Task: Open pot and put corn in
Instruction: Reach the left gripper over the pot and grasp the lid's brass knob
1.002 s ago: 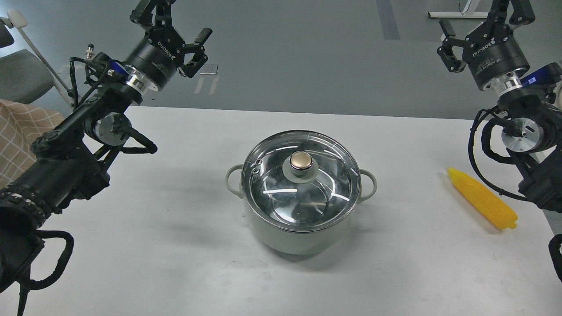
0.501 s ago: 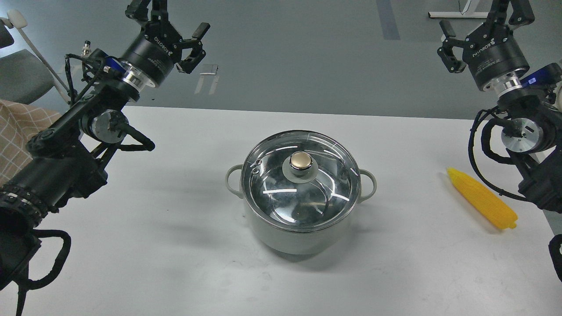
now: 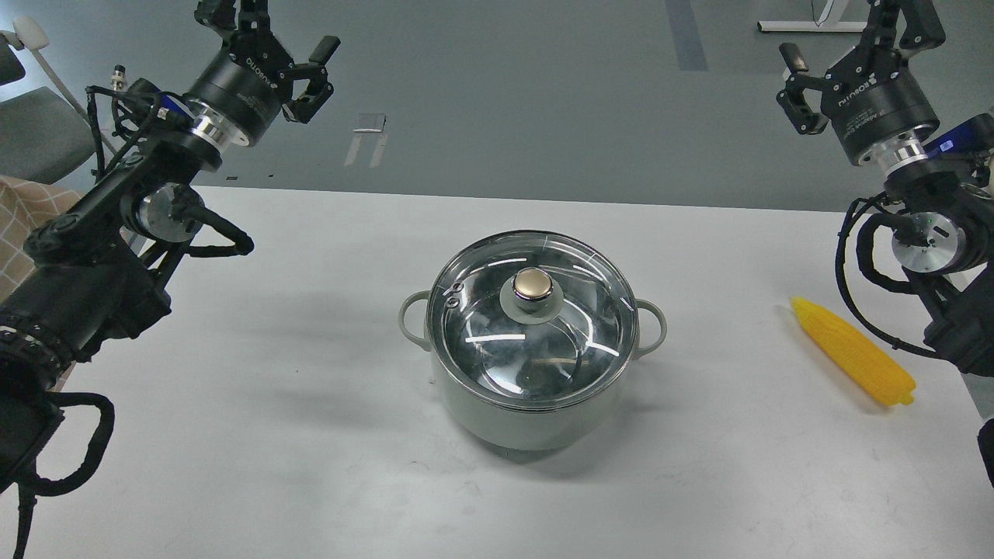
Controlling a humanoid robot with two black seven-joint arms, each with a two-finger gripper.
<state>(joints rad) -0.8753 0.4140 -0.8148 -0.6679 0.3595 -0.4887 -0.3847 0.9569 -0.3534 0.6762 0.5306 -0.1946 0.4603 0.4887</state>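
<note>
The pale grey-green pot (image 3: 528, 415) stands in the middle of the white table, with loop handles left and right. A round glass lid (image 3: 481, 326) with a gold knob (image 3: 533, 284) sits on it and closes it. The yellow corn (image 3: 852, 352) lies on the table at the right, pointed end towards the back left. My left gripper (image 3: 268, 27) is open and empty, high at the back left, far from the pot. My right gripper (image 3: 854, 31) is open and empty, high at the back right, above and behind the corn.
The white table (image 3: 311, 435) ends at its back edge just behind the pot, with grey floor beyond. A grey chair (image 3: 31, 132) and a checked cloth (image 3: 15, 210) are at the far left. My right arm's black cables hang close to the corn.
My left gripper has moved left and further back, away from the pot. My right gripper has barely shifted. Pot, lid and corn have not moved.
</note>
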